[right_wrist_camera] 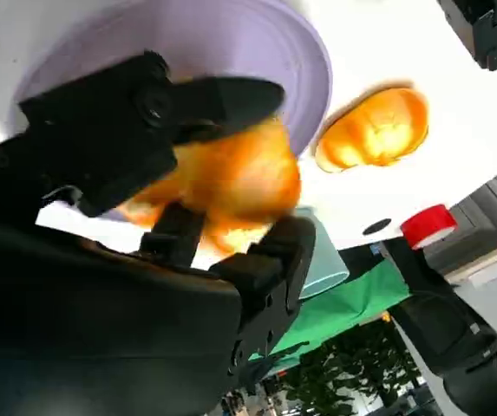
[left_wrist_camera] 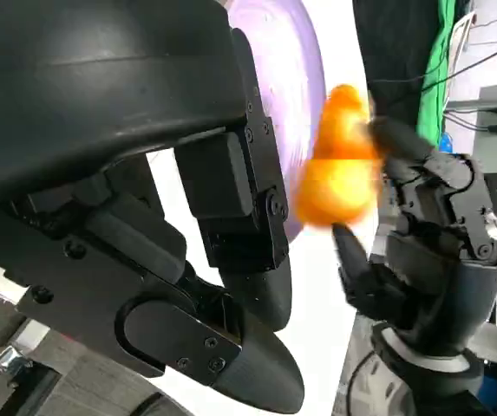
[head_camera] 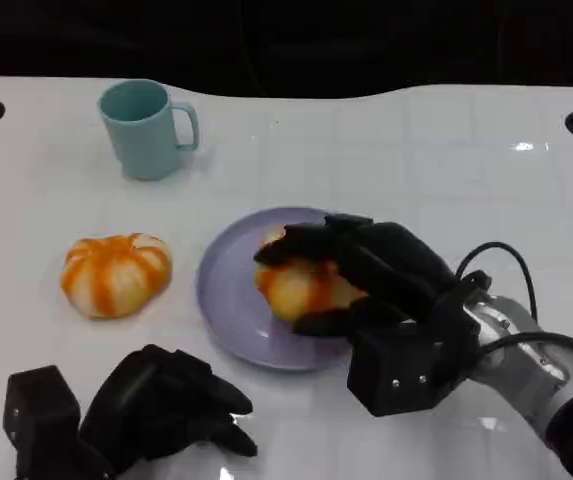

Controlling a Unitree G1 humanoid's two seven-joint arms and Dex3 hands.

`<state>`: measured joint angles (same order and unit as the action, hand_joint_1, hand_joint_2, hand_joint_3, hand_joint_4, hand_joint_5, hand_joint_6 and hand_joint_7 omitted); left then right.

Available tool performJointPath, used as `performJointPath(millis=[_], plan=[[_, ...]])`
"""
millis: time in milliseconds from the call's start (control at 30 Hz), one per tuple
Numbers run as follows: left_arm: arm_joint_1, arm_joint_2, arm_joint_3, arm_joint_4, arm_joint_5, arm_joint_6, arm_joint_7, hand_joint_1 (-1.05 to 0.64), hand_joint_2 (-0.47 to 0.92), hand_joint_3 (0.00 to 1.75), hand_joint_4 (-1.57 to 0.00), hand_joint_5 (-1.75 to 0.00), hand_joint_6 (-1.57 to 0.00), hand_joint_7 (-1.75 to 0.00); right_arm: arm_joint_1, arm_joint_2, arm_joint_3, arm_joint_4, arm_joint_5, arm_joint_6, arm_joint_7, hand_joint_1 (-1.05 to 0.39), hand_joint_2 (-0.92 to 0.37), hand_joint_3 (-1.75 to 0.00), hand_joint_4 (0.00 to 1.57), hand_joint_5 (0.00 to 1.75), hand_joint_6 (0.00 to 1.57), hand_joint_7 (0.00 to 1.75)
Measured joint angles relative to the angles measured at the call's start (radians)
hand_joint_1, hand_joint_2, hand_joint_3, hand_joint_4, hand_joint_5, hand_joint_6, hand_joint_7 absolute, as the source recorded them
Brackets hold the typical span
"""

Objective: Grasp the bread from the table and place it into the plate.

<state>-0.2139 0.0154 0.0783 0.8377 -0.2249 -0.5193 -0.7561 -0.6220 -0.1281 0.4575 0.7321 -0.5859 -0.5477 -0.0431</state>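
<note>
— What is in the plate (head_camera: 228, 300)?

— One bread roll (head_camera: 301, 285), over the plate's right half. The right hand (head_camera: 366, 275) grips it, fingers (head_camera: 301, 242) curled over the top and another underneath. Whether the roll rests on the plate or sits just above it, I cannot tell.

— And the mug (head_camera: 146, 128)?

— Upright at the far left of the table (head_camera: 416, 150), handle to the right. Its inside is partly visible from here.

— Describe the roll.

— Round, domed, glossy orange with paler bands. A second roll (head_camera: 116, 273) of the same kind lies on the table, left of the plate and apart from it, with pale ribs running down from its crown.

— Materials?

— The plate is lavender, round, shallow and smooth. The mug is pale teal. The table is white and shiny.

— The left hand (head_camera: 161, 405)?

— Low at the near edge, fingers curled in, holding nothing.
</note>
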Motion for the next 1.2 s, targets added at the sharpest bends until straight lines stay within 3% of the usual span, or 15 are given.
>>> performJointPath(millis=[167, 533, 700, 933, 1067, 1200], plan=[[0.0, -0.001, 0.0, -0.001, -0.001, 0.007, 0.0, -1.05, 0.78, 0.0, -1.57, -0.18, -1.55, 0.0, 0.028, -0.031, -0.005, -0.082, 0.013, 0.041, 0.064, -0.89, -0.92, -0.43, 0.0, 0.48, 0.04, 0.15], [0.0, -0.003, 0.0, -0.004, -0.001, 0.012, 0.0, -1.05, 0.77, 0.0, -1.57, -0.17, -1.55, 0.0, 0.087, -0.074, -0.031, -0.198, 0.043, 0.083, 0.131, -0.89, -0.92, -0.43, 0.02, 0.49, 0.06, 0.14], [0.001, -0.003, 0.002, -0.005, -0.003, 0.018, 0.0, -1.05, 0.77, 0.0, -1.57, -0.17, -1.55, 0.0, 0.16, -0.123, -0.07, -0.277, 0.072, 0.089, 0.165, -0.85, -0.92, -0.41, 0.08, 0.55, 0.13, 0.17], [0.0, -0.002, 0.001, -0.003, -0.001, 0.015, 0.0, -1.05, 0.78, 0.01, -1.57, -0.18, -1.55, 0.0, 0.244, -0.138, -0.123, -0.355, 0.137, 0.071, 0.168, -0.77, -0.92, -0.34, 0.23, 0.64, 0.31, 0.21], [0.0, -0.002, 0.0, -0.003, 0.001, 0.012, 0.0, -1.05, 0.78, 0.0, -1.57, -0.2, -1.55, 0.0, 0.308, -0.149, -0.156, -0.416, 0.18, 0.047, 0.169, -0.75, -0.92, -0.37, 0.32, 0.8, 0.43, 0.25], [0.0, -0.002, 0.0, -0.003, 0.001, 0.01, 0.0, -1.05, 0.79, 0.01, -1.57, -0.2, -1.55, 0.0, 0.386, -0.155, -0.198, -0.491, 0.249, 0.053, 0.19, -0.68, -0.92, -0.29, 0.39, 1.15, 0.58, 0.39]])
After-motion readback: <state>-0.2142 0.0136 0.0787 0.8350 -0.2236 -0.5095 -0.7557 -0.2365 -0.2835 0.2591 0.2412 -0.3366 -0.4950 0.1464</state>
